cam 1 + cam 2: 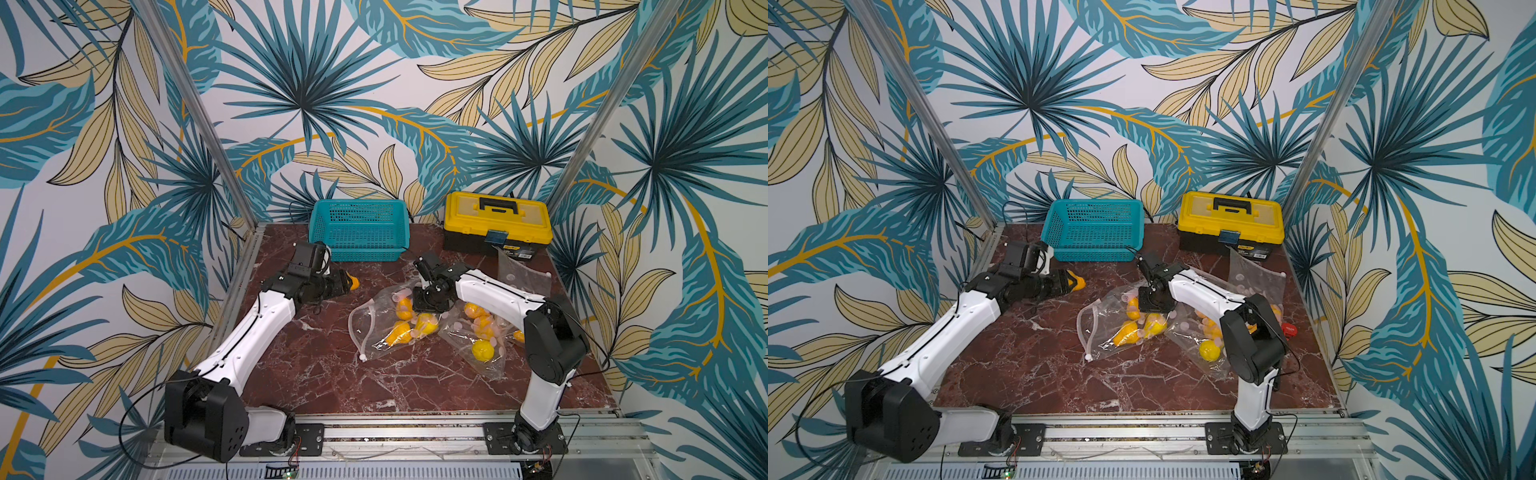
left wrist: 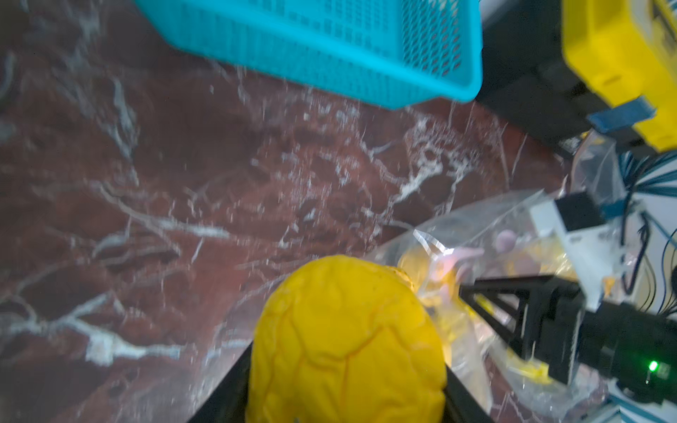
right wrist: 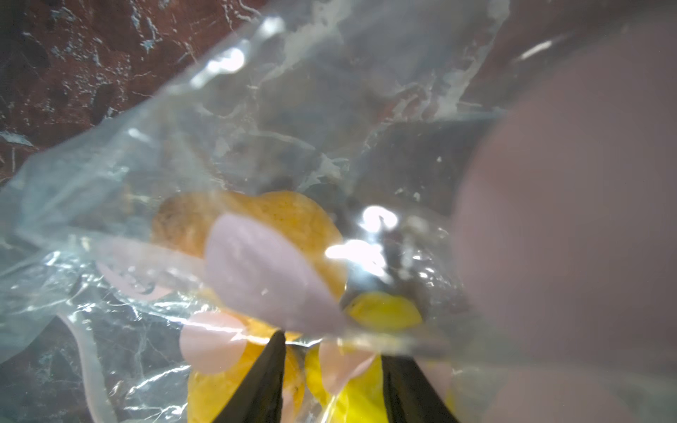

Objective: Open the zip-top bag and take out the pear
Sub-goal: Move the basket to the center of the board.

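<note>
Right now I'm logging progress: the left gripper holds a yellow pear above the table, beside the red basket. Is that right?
Not quite. The basket is teal, not red, as both top views show. The left gripper does hold the yellow pear above the table, beside that basket.

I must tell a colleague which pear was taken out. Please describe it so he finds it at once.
Start at the teal basket at the back of the marble table. Just in front of its near-left corner, the left gripper holds a yellow pear between its fingers. Unlike the other yellow fruit, it is outside every plastic bag.
</note>
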